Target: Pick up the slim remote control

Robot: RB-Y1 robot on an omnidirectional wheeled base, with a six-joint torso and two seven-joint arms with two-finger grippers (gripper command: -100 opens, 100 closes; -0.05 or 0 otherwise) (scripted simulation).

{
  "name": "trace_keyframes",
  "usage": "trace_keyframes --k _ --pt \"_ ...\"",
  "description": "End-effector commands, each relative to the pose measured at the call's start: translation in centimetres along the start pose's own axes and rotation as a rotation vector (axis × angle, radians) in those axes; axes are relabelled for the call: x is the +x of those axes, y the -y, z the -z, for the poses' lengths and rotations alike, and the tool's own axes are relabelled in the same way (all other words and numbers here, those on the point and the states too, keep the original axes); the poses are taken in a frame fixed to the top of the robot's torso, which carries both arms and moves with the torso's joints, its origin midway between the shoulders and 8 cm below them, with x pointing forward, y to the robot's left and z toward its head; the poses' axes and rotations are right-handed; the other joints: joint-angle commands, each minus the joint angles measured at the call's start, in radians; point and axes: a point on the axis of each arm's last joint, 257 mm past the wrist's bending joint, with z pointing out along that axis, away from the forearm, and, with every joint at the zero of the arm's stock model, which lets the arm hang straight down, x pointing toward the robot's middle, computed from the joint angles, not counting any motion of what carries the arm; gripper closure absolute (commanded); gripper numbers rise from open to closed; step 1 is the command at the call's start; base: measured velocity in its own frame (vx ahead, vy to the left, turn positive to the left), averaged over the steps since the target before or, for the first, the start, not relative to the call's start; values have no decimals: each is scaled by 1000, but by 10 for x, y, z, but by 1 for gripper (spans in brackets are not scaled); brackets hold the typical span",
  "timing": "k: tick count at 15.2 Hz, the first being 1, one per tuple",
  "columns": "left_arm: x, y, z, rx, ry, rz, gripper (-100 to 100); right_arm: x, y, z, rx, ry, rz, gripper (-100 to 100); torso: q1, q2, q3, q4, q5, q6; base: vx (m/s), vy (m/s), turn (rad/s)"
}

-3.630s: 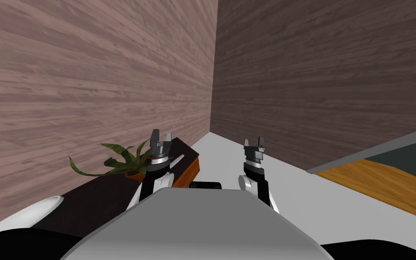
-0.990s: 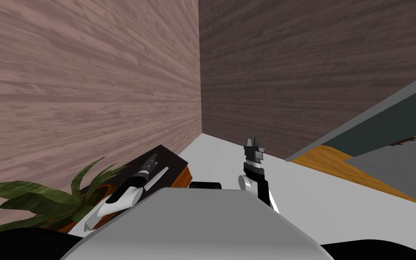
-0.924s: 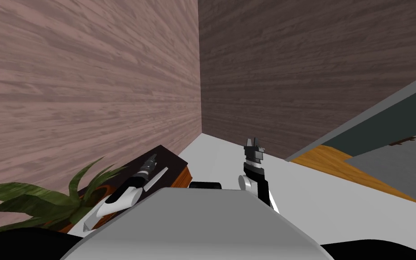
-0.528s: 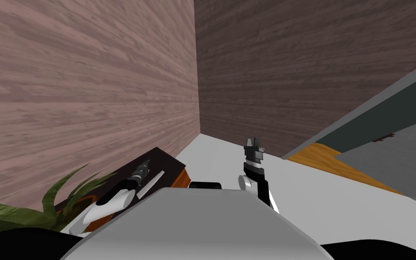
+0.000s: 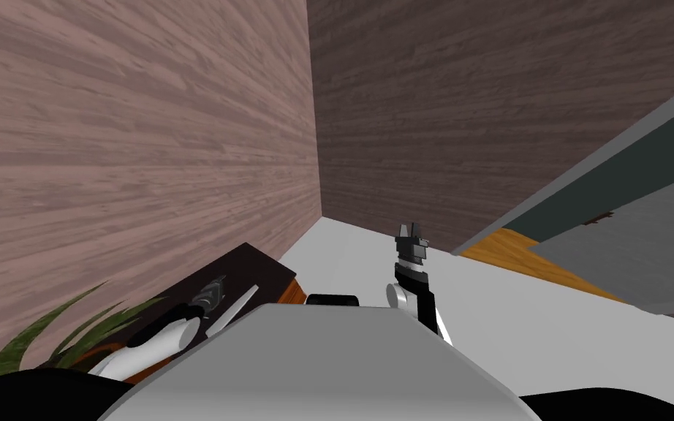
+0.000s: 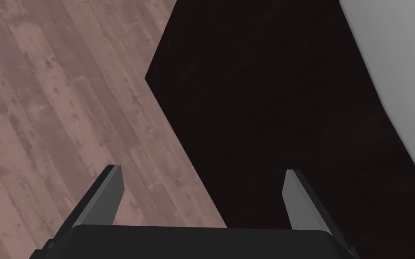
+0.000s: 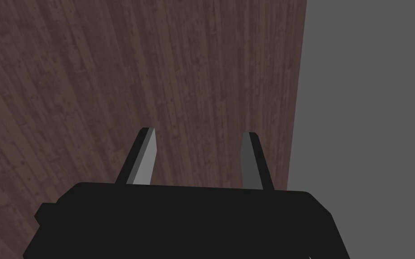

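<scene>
Hovering left gripper over dark tabletop edge.

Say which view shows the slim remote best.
The head view: the slim remote lies, a grey strip, on the dark table top beside the left gripper. The left wrist view has a grey edge, perhaps it; the right wrist view faces a wall.
</scene>
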Motion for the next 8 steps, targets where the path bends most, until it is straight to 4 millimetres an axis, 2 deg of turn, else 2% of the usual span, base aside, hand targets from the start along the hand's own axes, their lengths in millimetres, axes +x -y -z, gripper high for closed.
trace_keyframes --k 1,2,3,4,5,6,7,8 --pt "-20 -25 -1 -75 32 47 -100 0 0 0 0 0 0 0 0 0 0 0 0 0 56 -8 -72" --pt "-24 -35 0 -102 40 50 -100 0 0 0 0 0 0 0 0 0 0 0 0 0 68 -11 -82" --pt "-24 -35 0 -102 40 50 -100 0 0 0 0 0 0 0 0 -1 0 0 0 0 53 -10 -40" --pt "-42 -53 2 -155 67 94 -100 0 0 0 0 0 0 0 0 0 0 0 0 0 64 -14 -90" --pt "-44 -61 3 -178 72 96 -100 0 0 0 0 0 0 0 0 -1 0 0 0 0 71 -12 -91" --pt "-59 -72 6 -211 94 141 -100 0 0 0 0 0 0 0 0 -1 -1 0 0 0 74 -4 -108" --pt "-62 -85 8 -244 102 146 -100 0 0 0 0 0 0 0 0 -1 -1 0 0 0 75 -6 -84" --pt "-62 -86 9 -251 101 146 -100 0 0 0 0 0 0 0 0 -1 -1 0 0 0 56 -12 -19"
